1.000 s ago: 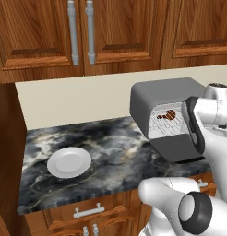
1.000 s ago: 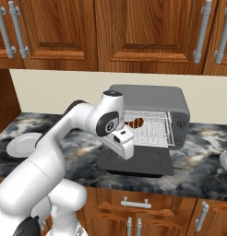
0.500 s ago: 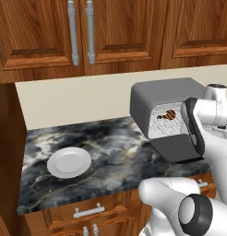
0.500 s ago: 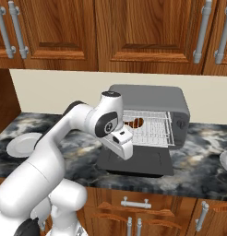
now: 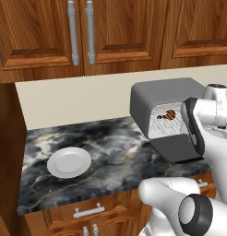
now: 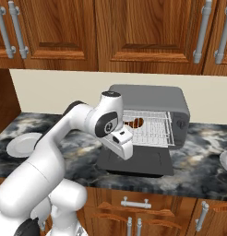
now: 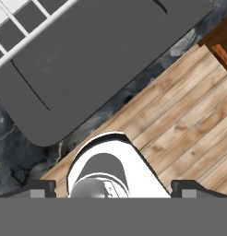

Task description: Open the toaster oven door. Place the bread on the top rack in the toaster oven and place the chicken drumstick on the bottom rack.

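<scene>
The toaster oven sits at the back of the dark marbled counter, and the toaster oven door is folded all the way down, lying flat on the counter in front of the oven's mouth. Inside, silver wire shelves catch the light. A dark reddish-brown chicken drumstick lies on a rack near the oven's left side; from the left base view it shows as a small brown shape behind the wires. Which of the two shelves it rests on I cannot tell.

The white arm reaches across in front of the oven, its hand hanging over the lowered door. The gripper points down toward the door's front edge, and its two dark finger tips stand far apart at either side of the hand view, wide and holding nothing.

A white plate sits on the counter well to the left of the oven. Wooden cabinets hang above.
</scene>
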You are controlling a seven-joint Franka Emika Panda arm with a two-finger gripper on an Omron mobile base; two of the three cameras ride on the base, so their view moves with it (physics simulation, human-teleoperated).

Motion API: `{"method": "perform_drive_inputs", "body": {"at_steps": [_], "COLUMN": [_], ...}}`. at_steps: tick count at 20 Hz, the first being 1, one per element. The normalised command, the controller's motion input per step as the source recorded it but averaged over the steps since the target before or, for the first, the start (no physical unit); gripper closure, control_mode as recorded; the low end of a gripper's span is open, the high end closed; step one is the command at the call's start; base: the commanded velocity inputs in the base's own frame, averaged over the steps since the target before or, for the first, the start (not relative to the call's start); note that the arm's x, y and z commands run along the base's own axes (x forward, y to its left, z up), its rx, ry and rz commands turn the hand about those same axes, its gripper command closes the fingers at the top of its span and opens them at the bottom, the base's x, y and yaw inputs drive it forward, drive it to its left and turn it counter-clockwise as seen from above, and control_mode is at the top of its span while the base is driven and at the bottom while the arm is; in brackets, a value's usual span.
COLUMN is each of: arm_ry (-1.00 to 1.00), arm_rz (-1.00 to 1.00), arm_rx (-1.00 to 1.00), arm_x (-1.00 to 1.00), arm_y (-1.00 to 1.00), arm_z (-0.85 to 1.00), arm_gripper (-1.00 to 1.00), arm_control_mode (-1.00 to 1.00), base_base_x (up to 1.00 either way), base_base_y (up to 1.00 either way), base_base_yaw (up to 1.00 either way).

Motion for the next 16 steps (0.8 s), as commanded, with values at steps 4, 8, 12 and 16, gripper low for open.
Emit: {"method": "perform_drive_inputs", "body": {"at_steps": [4,8,12,16], "arm_ry": [0.00,0.00,0.00,0.00], "arm_rz": [0.00,0.00,0.00,0.00], "arm_rx": [0.00,0.00,0.00,0.00], "arm_x": [0.00,0.00,0.00,0.00], "arm_y": [0.00,0.00,0.00,0.00], "arm_z": [0.00,0.00,0.00,0.00], "arm_gripper": [-1.00,-1.00,-1.00,-1.00], "arm_control_mode": [-1.00,1.00,1.00,1.00], "base_base_x": [0.00,0.00,0.00,0.00], "base_base_y": [0.00,0.00,0.00,0.00], "base_base_yaw": [0.00,0.00,0.00,0.00]}}
